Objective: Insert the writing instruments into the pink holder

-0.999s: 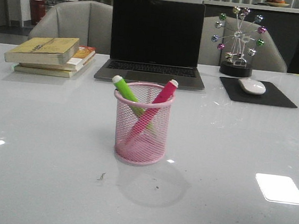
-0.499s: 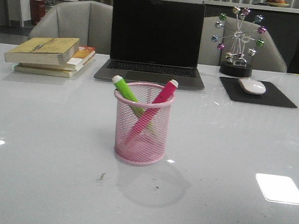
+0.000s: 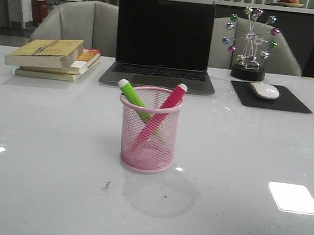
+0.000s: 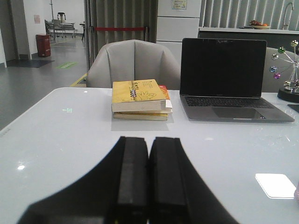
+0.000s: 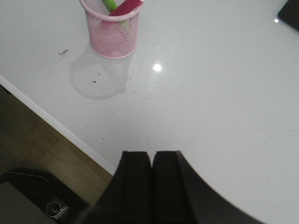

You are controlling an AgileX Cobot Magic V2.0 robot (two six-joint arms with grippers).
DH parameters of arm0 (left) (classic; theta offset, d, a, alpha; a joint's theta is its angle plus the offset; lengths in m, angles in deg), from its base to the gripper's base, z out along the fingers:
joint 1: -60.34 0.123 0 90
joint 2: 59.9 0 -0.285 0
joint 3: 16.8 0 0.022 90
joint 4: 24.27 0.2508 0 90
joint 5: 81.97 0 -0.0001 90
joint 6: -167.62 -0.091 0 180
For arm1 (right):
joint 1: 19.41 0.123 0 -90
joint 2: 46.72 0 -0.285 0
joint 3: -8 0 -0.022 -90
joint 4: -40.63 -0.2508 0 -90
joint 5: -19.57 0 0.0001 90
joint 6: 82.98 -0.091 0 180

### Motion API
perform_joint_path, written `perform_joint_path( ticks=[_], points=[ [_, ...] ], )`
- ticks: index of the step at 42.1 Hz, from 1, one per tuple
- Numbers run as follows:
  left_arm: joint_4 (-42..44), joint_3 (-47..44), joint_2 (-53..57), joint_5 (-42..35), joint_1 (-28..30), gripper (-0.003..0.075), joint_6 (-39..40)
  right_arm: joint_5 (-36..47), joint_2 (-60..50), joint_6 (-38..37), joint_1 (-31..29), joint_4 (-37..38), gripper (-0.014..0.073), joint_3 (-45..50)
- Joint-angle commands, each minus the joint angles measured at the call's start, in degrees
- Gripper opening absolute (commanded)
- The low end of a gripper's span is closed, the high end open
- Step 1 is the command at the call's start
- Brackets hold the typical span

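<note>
The pink holder (image 3: 148, 130) stands upright in the middle of the white table. Inside it the lime green marker (image 3: 132, 95) leans left and the magenta marker (image 3: 171, 100) leans right, crossed, white ends above the rim. The right wrist view shows the same pink holder (image 5: 111, 30) with both markers, far from my right gripper (image 5: 151, 153), which is shut and empty over the table's near edge. My left gripper (image 4: 149, 139) is shut and empty above bare table, with only a sliver of the holder at the right edge of that view. Neither gripper appears in the front view.
Behind the holder sit an open laptop (image 3: 162, 42), a stack of books (image 3: 54, 57) at back left, and a white mouse (image 3: 264, 90) on a black pad, with a ball ornament (image 3: 249, 43) at back right. The table edge (image 5: 56, 126) drops to the floor by my right gripper.
</note>
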Motion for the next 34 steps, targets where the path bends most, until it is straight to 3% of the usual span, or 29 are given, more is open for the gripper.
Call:
perform_joint_path(
  ticks=[1,13,24,34],
  points=[
    [-0.51,-0.07,1.13,-4.90,-0.05,0.0093,-0.13,3.46,-0.38,0.22,-0.24,0.47,0.0057,-1.39],
    [-0.51,-0.07,1.13,-4.90,-0.05,0.0093,-0.13,5.10,-3.75,0.22,-2.00,0.39,0.0057,0.02],
    [-0.51,-0.07,1.13,-4.90,-0.05,0.0093,-0.13,24.13,-19.78,0.22,-17.94,-3.12,0.0057,12.56],
    [-0.51,-0.07,1.13,-4.90,-0.05,0.0093,-0.13,36.95,-33.90,0.22,-28.93,-5.55,0.0057,27.60]
  ],
)
